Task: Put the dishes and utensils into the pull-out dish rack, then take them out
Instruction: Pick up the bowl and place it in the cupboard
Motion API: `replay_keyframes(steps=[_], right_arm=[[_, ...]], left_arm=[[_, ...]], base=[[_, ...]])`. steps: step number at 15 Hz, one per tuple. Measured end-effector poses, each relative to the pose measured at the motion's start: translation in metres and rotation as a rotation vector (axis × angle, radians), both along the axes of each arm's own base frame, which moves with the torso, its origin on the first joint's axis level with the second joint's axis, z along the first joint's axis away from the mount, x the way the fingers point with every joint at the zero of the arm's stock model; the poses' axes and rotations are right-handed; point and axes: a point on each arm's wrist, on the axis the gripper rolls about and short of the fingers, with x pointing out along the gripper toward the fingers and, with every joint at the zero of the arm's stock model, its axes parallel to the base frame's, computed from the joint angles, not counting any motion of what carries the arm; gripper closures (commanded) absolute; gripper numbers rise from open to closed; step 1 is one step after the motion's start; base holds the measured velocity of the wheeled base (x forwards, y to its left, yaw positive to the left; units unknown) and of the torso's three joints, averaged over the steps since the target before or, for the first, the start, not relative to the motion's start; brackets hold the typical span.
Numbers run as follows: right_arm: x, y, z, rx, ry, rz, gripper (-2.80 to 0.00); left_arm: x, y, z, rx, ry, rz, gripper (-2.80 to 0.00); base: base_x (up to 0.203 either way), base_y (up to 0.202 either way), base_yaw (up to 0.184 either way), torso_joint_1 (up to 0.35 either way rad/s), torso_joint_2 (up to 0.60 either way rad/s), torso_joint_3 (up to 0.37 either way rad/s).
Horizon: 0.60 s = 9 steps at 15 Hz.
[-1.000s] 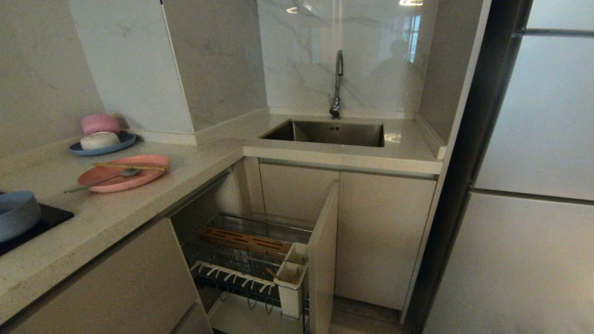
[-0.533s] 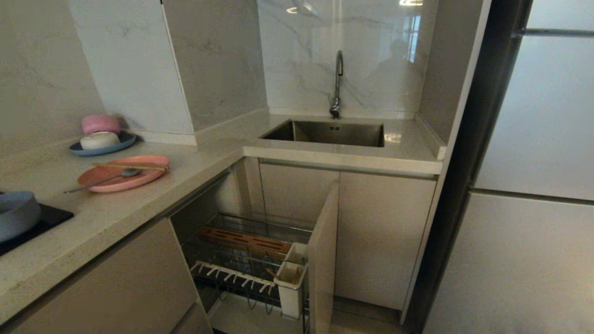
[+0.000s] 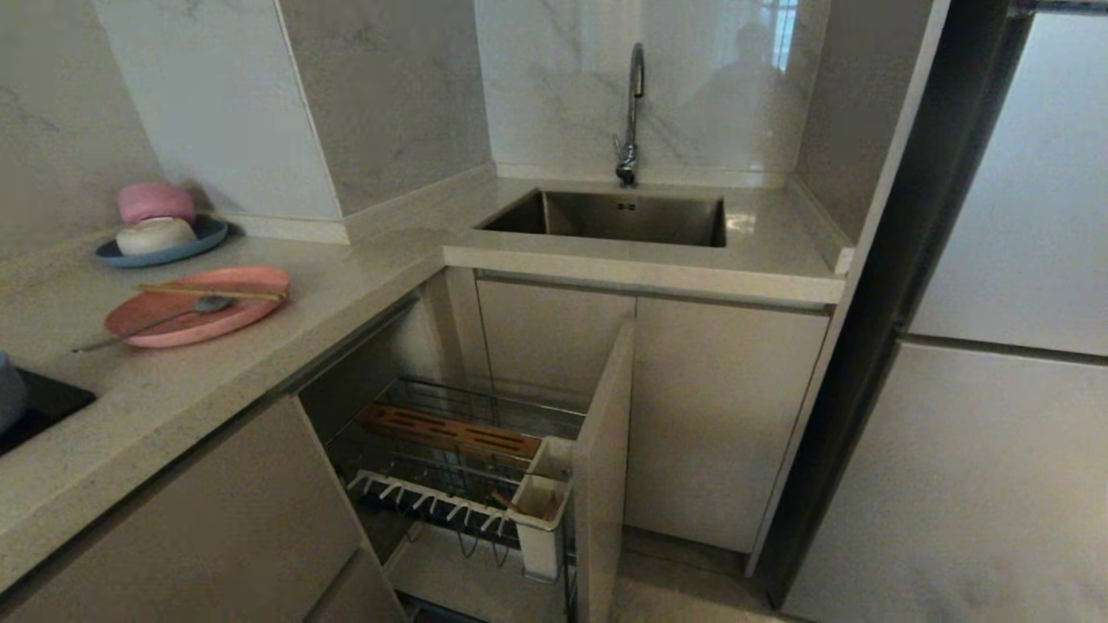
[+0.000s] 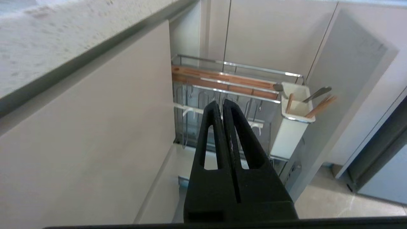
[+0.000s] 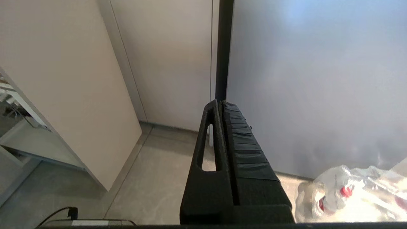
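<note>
My left gripper (image 4: 222, 105) is pressed together and holds nothing – it hangs low in front of the pull-out dish rack (image 4: 237, 81). My right gripper (image 5: 221, 106) is pressed together too, empty, down near the floor by the fridge. The rack is pulled out, and its white cup (image 4: 294, 117) has some sticks and a spoon handle in it. Up on the counter, the pink plate (image 3: 195, 307) waits with the chopsticks (image 3: 212, 292) and the metal spoon (image 3: 151, 322) lying across it. The blue-grey bowl (image 3: 9, 394) peeks in at the edge – I think nothing of mine is loaded yet.
</note>
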Motion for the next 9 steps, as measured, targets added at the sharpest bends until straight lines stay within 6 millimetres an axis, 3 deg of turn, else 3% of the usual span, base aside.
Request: replay_keyframes(steps=[9], right_arm=[[0.0000,0.0000,0.0000,0.000,0.000,0.000,0.00]], left_arm=[[0.0000,0.0000,0.0000,-0.001,0.001,0.000,0.00]], base=[[0.000,0.000,0.000,0.004,0.00,-0.195]])
